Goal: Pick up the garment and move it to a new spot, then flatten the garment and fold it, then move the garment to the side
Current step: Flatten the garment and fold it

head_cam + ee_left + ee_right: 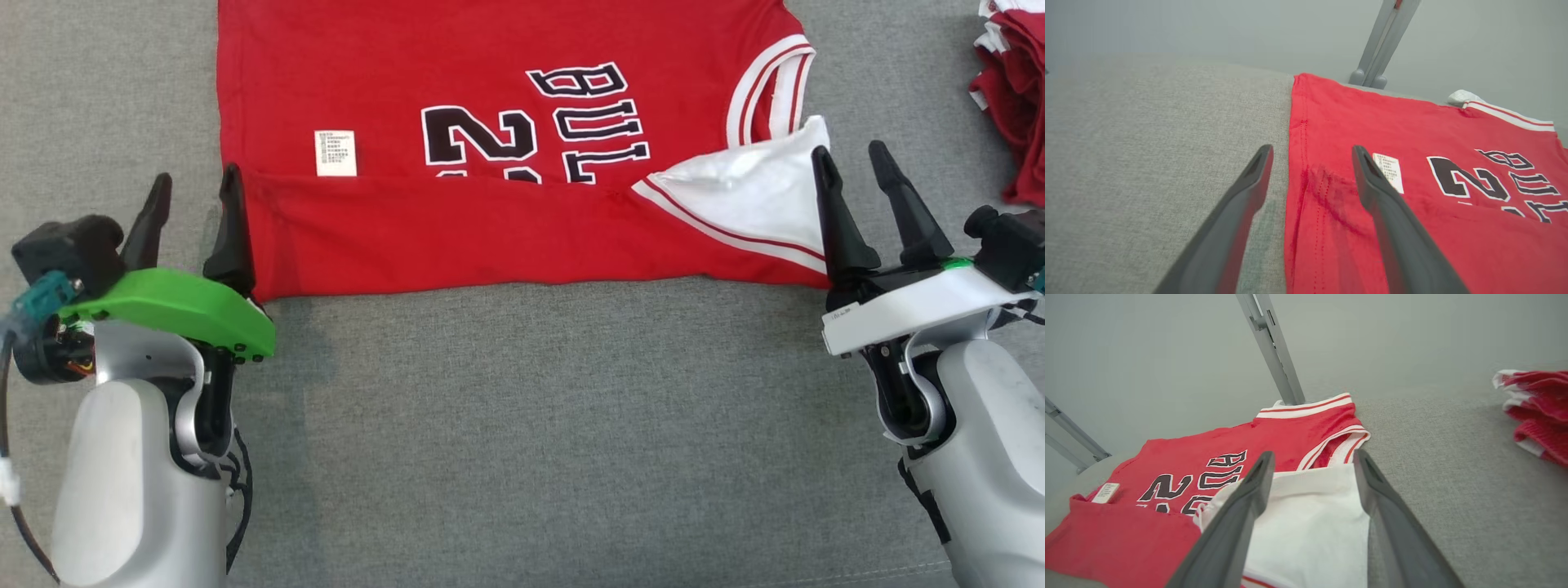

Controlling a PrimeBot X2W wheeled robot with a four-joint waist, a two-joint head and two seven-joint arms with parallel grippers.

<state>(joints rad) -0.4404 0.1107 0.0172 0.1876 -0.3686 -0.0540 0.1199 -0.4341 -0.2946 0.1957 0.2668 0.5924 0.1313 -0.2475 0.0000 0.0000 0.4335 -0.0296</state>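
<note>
The garment (457, 229) is a red shirt with black lettering and white trim, lying on the grey cloth surface with its near edge folded up over the print. A white sleeve (751, 200) lies folded over at its right end. My left gripper (196, 184) stands open at the fold's left corner, one finger over the red cloth (1331, 212) and one over the grey surface. Open too, my right gripper (853, 159) straddles the right edge of the white sleeve (1310, 522). Neither holds anything.
A pile of red and white clothes (1012, 90) lies at the far right, also seen as a red and white pile (1535, 412). A white care label (335, 153) shows on the shirt. Grey metal struts (1274, 347) rise behind the surface. Bare grey cloth (531, 425) lies before the shirt.
</note>
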